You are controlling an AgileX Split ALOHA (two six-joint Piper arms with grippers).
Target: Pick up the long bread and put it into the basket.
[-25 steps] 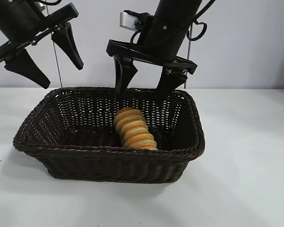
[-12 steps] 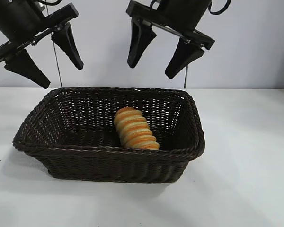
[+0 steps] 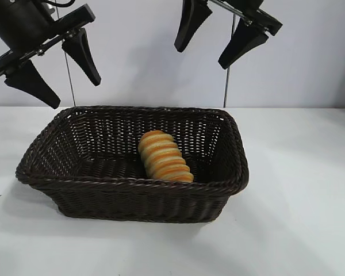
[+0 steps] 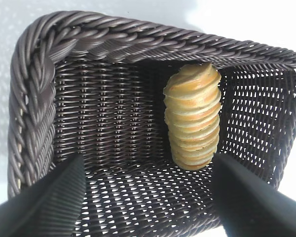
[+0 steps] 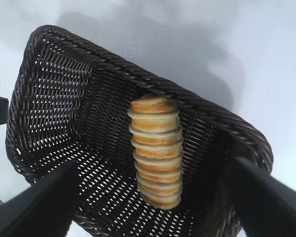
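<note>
Exterior view shows our long bread (image 3: 164, 156) lying inside the basket (image 3: 132, 185); both left end effector (image 3: 53, 69) and right end effector (image 3: 211, 35) hang above, spread wide and empty, suggesting delivery is done.

plain white table (image 3: 310, 190), matte, soft shadows falling on it. behind it a bare pale grey wall (image 3: 310, 52). two thin vertical rods (image 3: 225, 86) stand against the wall. light even and diffuse.
</note>
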